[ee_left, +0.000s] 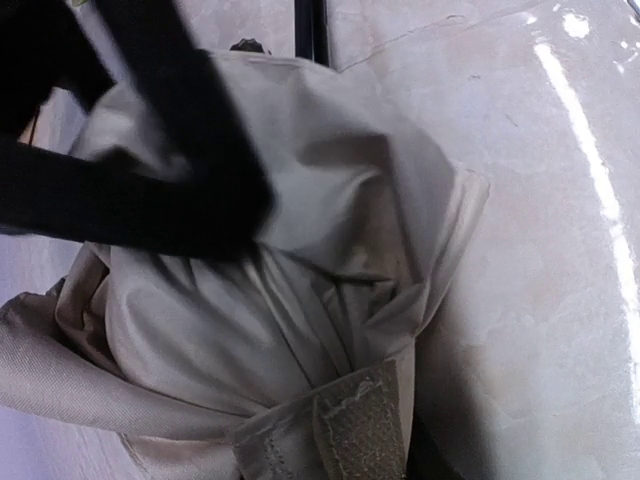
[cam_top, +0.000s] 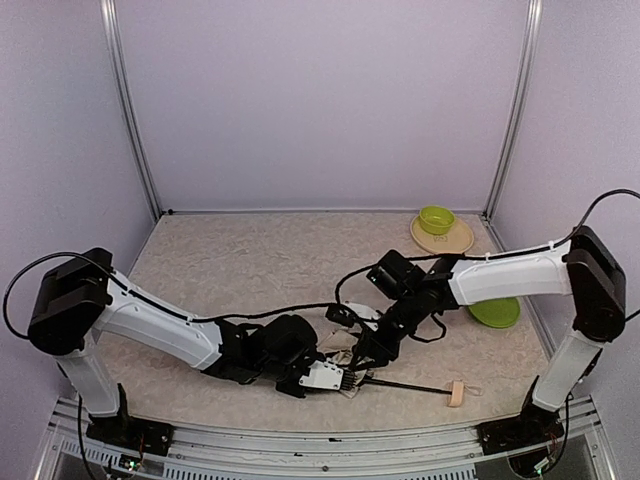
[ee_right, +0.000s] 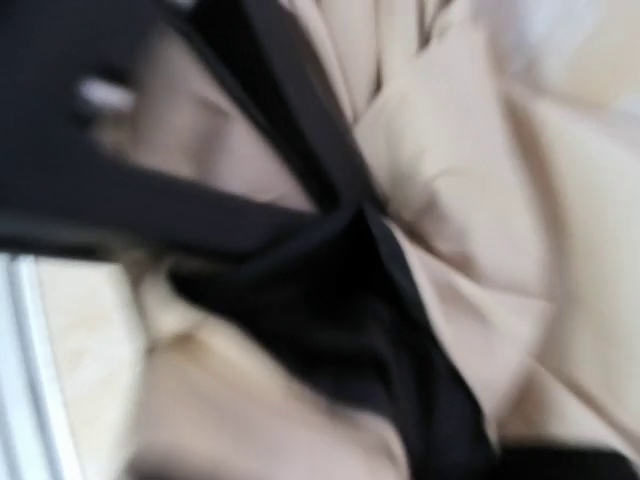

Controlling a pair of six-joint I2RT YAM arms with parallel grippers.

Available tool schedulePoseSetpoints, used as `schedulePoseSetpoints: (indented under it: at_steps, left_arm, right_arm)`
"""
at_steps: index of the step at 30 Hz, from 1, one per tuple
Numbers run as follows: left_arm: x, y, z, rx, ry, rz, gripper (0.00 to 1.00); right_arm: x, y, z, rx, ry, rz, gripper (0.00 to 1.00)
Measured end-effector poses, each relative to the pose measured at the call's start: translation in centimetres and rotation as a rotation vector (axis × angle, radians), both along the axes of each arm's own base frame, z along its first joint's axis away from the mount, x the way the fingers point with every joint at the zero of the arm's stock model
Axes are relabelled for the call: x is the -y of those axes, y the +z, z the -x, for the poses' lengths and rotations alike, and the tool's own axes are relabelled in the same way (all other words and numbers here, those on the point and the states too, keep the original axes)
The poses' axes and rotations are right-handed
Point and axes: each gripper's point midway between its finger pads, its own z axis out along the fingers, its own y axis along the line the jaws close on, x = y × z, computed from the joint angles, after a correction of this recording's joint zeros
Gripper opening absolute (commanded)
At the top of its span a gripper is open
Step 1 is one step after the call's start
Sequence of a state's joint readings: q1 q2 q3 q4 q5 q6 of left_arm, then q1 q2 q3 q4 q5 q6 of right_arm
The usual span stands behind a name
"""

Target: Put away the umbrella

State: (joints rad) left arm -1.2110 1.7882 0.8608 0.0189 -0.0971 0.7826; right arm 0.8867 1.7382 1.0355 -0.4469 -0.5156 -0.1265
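The umbrella (cam_top: 345, 360) lies on the worktop (cam_top: 250, 260) near its front edge, a little right of the middle. Its cream fabric is bunched in a loose heap between the two arms. The thin black shaft (cam_top: 405, 386) runs out of the heap to the right, flat on the surface, and ends in the small beige handle (cam_top: 456, 393).

The left claw (cam_top: 345, 380) reaches in from the left and sits at the near side of the heap, where the shaft leaves the fabric. In the left wrist view the cream fabric (ee_left: 330, 250) fills most of the picture in folds, with a fastening tab (ee_left: 355, 430) at the bottom edge and a dark blurred shape across the upper left. This claw grips the fabric.

The right claw (cam_top: 362, 352) comes down from the right onto the far side of the heap, close to the left one. The right wrist view is blurred: cream folds (ee_right: 480, 200) with a strip of black lining (ee_right: 330, 300) running through them, and a dark bar across the top left. Whether this claw is open or closed cannot be told.

Well apart, at the far right corner, a green bowl (cam_top: 437, 219) stands on a beige plate (cam_top: 455, 240). A green dish (cam_top: 495, 313) lies nearer on the right, partly under the right arm.
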Motion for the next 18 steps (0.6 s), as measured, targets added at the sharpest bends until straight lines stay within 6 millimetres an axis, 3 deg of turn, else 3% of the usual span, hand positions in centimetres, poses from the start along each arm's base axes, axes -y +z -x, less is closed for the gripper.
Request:
schedulePoseSetpoints:
  at_steps: [5, 8, 10, 11, 14, 18]
  left_arm:
    - [-0.3, -0.2, 1.1, 0.057, -0.035, 0.018, 0.03]
    - [-0.4, -0.3, 1.2, 0.102, -0.037, 0.021, 0.01]
    - [-0.4, -0.3, 1.3, 0.137, -0.035, 0.023, 0.01]
    - [-0.4, -0.2, 1.4, 0.157, -0.036, 0.024, 0.0]
    - [-0.6, -0.2, 1.8, 0.196, -0.039, 0.024, 0.0]
    - [-0.8, -0.2, 2.2, 0.248, -0.037, 0.021, 0.0]
  right_arm:
    - [1.6, 6.2, 0.0, 0.097, -0.012, -0.073, 0.41]
    - [3.1, 8.6, -0.4, 0.144, -0.051, -0.084, 0.5]
    - [4.3, 9.6, -1.8, 0.18, -0.128, -0.08, 0.52]
    - [5.1, 10.0, -3.5, 0.212, -0.21, -0.071, 0.5]
    - [5.9, 9.9, -6.1, 0.243, -0.346, -0.059, 0.4]
    - [5.6, 6.6, -9.3, 0.22, -0.503, 0.0, 0.41]
